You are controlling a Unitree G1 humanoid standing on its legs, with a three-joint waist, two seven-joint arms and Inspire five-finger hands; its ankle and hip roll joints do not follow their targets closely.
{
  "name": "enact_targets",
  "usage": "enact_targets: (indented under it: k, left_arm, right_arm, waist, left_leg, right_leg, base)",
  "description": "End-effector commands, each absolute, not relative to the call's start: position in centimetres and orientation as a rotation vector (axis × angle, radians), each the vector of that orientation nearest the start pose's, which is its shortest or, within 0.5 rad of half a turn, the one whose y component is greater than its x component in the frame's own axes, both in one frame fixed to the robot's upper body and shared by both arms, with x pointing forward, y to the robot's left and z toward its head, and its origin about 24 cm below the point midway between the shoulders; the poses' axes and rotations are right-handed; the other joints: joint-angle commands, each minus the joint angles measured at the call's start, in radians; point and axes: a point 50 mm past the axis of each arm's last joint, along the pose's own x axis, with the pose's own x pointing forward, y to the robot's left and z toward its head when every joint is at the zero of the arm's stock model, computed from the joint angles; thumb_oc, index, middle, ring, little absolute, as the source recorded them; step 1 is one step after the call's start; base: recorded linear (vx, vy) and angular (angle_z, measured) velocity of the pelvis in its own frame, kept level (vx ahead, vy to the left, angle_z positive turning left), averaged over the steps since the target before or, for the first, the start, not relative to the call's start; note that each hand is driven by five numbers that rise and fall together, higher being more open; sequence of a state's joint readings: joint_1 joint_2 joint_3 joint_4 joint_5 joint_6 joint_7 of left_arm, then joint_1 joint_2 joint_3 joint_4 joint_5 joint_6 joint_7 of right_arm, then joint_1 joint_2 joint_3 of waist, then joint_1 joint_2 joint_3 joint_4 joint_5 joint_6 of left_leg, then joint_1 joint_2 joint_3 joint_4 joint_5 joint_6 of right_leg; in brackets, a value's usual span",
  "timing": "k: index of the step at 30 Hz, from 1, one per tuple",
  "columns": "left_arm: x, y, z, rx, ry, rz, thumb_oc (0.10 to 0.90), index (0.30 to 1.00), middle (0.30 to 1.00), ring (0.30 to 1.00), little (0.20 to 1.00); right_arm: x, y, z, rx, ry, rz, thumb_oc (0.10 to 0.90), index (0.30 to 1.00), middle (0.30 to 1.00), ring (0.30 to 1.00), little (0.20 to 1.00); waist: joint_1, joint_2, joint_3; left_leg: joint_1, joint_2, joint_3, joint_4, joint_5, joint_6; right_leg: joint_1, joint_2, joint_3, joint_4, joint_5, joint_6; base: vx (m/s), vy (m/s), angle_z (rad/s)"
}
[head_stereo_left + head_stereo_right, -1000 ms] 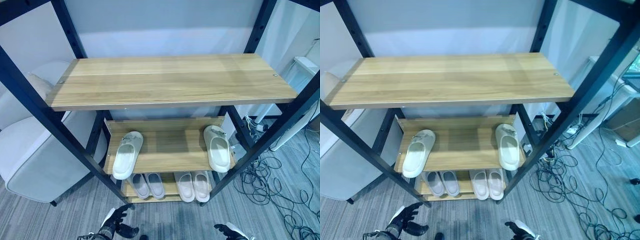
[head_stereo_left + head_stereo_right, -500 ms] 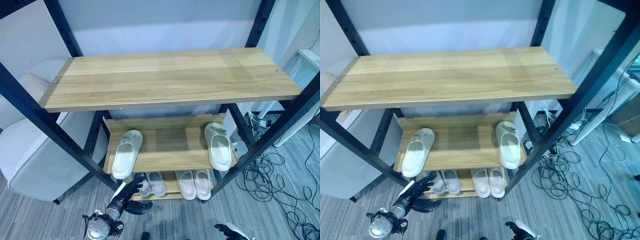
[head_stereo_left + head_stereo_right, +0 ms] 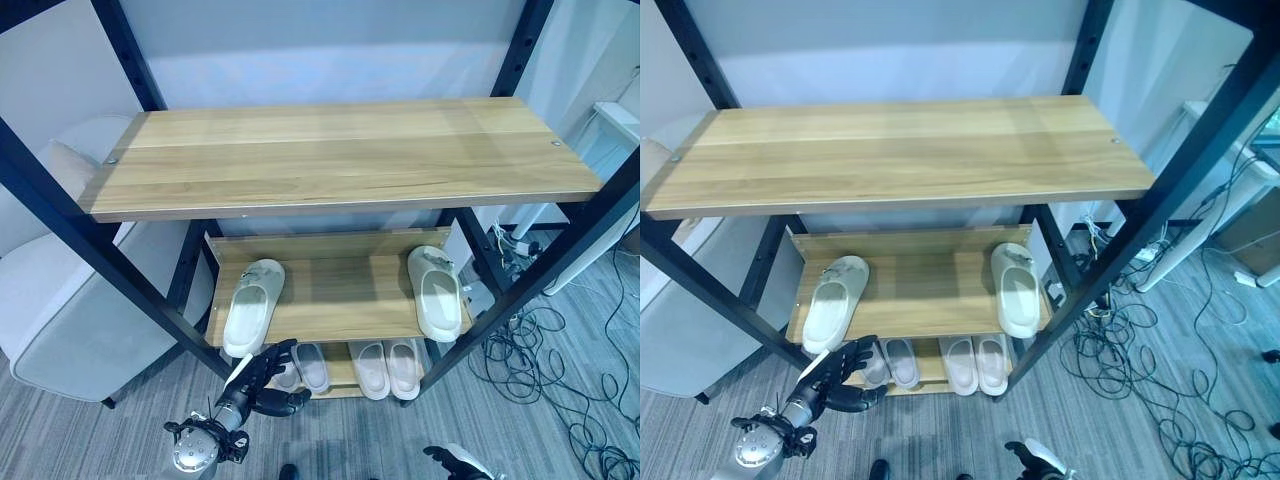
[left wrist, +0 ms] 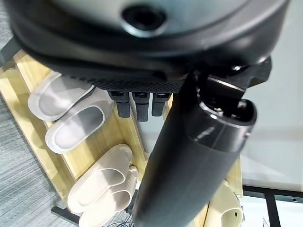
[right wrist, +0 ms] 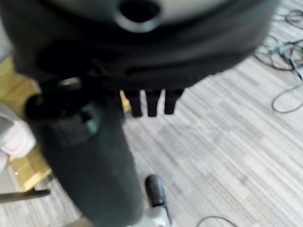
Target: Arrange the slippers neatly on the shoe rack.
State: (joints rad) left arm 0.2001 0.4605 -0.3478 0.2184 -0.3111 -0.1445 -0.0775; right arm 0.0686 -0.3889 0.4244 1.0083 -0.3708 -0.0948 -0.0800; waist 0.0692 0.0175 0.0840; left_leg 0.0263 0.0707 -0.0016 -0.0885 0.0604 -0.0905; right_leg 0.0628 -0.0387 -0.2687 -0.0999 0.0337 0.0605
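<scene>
Two cream slippers lie far apart on the rack's middle shelf (image 3: 340,300): the left slipper (image 3: 252,305) slightly angled, the right slipper (image 3: 436,293) by the right post. On the bottom shelf sit a greyish pair (image 3: 300,368) and a pale pair (image 3: 388,368), side by side. My left hand (image 3: 262,380) is open with fingers spread, just in front of the bottom shelf's left end, close to the greyish pair (image 4: 71,111) and holding nothing. Low near the floor in front of the rack, my right hand (image 3: 455,462) hangs open and holds nothing.
A wide wooden top shelf (image 3: 340,150) overhangs the lower shelves. Black frame posts (image 3: 110,270) slant down both sides. A white armchair (image 3: 70,310) stands at the left. Tangled cables (image 3: 560,370) cover the floor at the right, by a white table (image 3: 620,120).
My left hand has risen from the floor level and reached forward to the bottom shelf's left end. The slippers have not moved. The right hand stays low.
</scene>
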Motion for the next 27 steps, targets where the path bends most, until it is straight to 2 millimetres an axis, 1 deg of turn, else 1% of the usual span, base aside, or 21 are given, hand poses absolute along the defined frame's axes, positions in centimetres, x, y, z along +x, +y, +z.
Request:
enact_targets:
  k: [1, 2, 4, 5, 10, 13, 15, 16, 18, 22, 25, 27]
  left_arm:
    - [22.0, 16.6, 2.8, 0.020, -0.011, -0.349, 0.800, 0.900, 0.900, 0.900, 0.900]
    - [22.1, 16.5, 3.2, 0.008, -0.026, -0.352, 0.800, 0.900, 0.900, 0.900, 0.900]
    - [22.6, 16.1, 4.6, -0.027, -0.084, -0.364, 0.800, 0.900, 0.900, 0.900, 0.900]
    - [22.6, 16.1, 4.6, -0.027, -0.084, -0.364, 0.800, 0.900, 0.900, 0.900, 0.900]
    - [22.8, 15.5, 6.3, -0.051, -0.149, -0.413, 0.800, 0.900, 0.900, 0.900, 0.900]
    - [22.7, 15.5, 6.6, -0.046, -0.157, -0.430, 0.800, 0.900, 0.900, 0.900, 0.900]
    - [22.4, 15.5, 6.4, -0.037, -0.142, -0.440, 0.800, 0.900, 0.900, 0.900, 0.900]
    - [22.2, 15.6, 5.6, -0.019, -0.105, -0.448, 0.800, 0.900, 0.900, 0.900, 0.900]
    - [22.1, 15.6, 5.3, -0.014, -0.089, -0.454, 0.800, 0.900, 0.900, 0.900, 0.900]
    - [20.9, 15.8, 3.4, 0.000, 0.012, -0.493, 0.800, 0.900, 0.900, 0.900, 0.900]
    - [20.7, 15.9, 3.3, -0.009, 0.020, -0.492, 0.800, 0.900, 0.900, 0.900, 0.900]
    - [20.9, 15.9, 3.9, -0.033, -0.006, -0.484, 0.800, 0.900, 0.900, 0.900, 0.900]
  right_arm:
    - [11.3, -24.2, -14.0, -0.936, 0.923, 0.375, 0.800, 0.900, 0.900, 0.900, 0.900]
    - [11.3, -24.1, -14.1, -0.934, 0.924, 0.375, 0.800, 0.900, 0.900, 0.900, 0.900]
    - [11.5, -23.8, -14.1, -0.934, 0.916, 0.385, 0.800, 0.900, 0.900, 0.900, 0.900]
    - [11.5, -23.8, -14.1, -0.934, 0.916, 0.385, 0.800, 0.900, 0.900, 0.900, 0.900]
    - [12.0, -23.6, -14.0, -0.944, 0.901, 0.392, 0.800, 0.900, 0.900, 0.900, 0.900]
    - [12.2, -23.7, -13.9, -0.947, 0.897, 0.390, 0.800, 0.900, 0.900, 0.900, 0.900]
    - [12.3, -23.7, -13.8, -0.949, 0.895, 0.391, 0.800, 0.900, 0.900, 0.900, 0.900]
    - [12.3, -23.7, -13.8, -0.950, 0.895, 0.395, 0.800, 0.900, 0.900, 0.900, 0.900]
    - [12.3, -23.7, -13.8, -0.952, 0.896, 0.396, 0.800, 0.900, 0.900, 0.900, 0.900]
    - [12.3, -23.9, -13.8, -0.951, 0.900, 0.397, 0.800, 0.900, 0.900, 0.900, 0.900]
    - [12.2, -23.9, -13.8, -0.953, 0.902, 0.399, 0.800, 0.900, 0.900, 0.900, 0.900]
    - [12.1, -24.0, -13.9, -0.954, 0.907, 0.397, 0.800, 0.900, 0.900, 0.900, 0.900]
  waist:
    - [-0.012, -0.037, -0.065]
    - [-0.012, -0.037, -0.066]
    - [-0.011, -0.039, -0.067]
    - [-0.011, -0.039, -0.067]
    - [-0.011, -0.039, -0.068]
    - [-0.011, -0.038, -0.066]
    - [-0.012, -0.036, -0.066]
    - [-0.011, -0.035, -0.065]
    - [-0.010, -0.034, -0.065]
    - [-0.008, -0.031, -0.062]
    - [-0.007, -0.032, -0.062]
    - [-0.005, -0.034, -0.062]
  left_leg:
    - [-0.054, -0.027, 0.081, 0.001, 0.005, -0.015]
    - [-0.052, -0.027, 0.082, 0.001, 0.005, -0.015]
    - [-0.048, -0.026, 0.081, 0.001, 0.003, -0.015]
    - [-0.048, -0.026, 0.081, 0.001, 0.003, -0.015]
    - [-0.036, -0.028, 0.081, 0.001, 0.000, -0.015]
    - [-0.031, -0.028, 0.080, 0.001, -0.002, -0.013]
    - [-0.027, -0.029, 0.080, 0.001, -0.005, -0.012]
    - [-0.025, -0.030, 0.079, 0.001, -0.006, -0.010]
    - [-0.024, -0.029, 0.080, 0.001, -0.007, -0.010]
    - [-0.024, -0.031, 0.083, 0.001, -0.007, -0.008]
    - [-0.025, -0.032, 0.082, 0.001, -0.008, -0.007]
    - [-0.024, -0.032, 0.082, 0.001, -0.008, -0.007]
  right_leg:
    - [-0.012, -0.035, 0.001, 0.013, -0.054, 0.091]
    - [-0.011, -0.035, 0.000, 0.013, -0.054, 0.091]
    - [-0.008, -0.036, 0.003, 0.013, -0.053, 0.090]
    - [-0.008, -0.036, 0.003, 0.013, -0.053, 0.090]
    - [0.002, -0.036, 0.006, 0.013, -0.052, 0.088]
    - [0.006, -0.037, 0.006, 0.013, -0.052, 0.087]
    - [0.009, -0.038, 0.004, 0.013, -0.052, 0.087]
    - [0.009, -0.038, 0.005, 0.013, -0.052, 0.087]
    - [0.010, -0.039, 0.005, 0.013, -0.052, 0.087]
    - [0.008, -0.039, 0.008, 0.013, -0.050, 0.088]
    - [0.008, -0.038, 0.007, 0.013, -0.051, 0.088]
    - [0.010, -0.040, 0.004, 0.013, -0.051, 0.088]
  base:
    - [0.00, 0.000, 0.00]
    - [0.00, 0.000, 0.00]
    - [0.00, 0.000, 0.00]
    - [0.00, 0.000, 0.00]
    - [0.00, 0.000, 0.00]
    - [0.00, 0.000, 0.00]
    - [0.00, 0.000, 0.00]
    - [0.01, 0.014, -0.03]
    - [0.00, 0.000, 0.00]
    - [0.00, 0.000, 0.00]
    - [0.00, 0.014, -0.04]
    - [0.00, 0.000, 0.00]
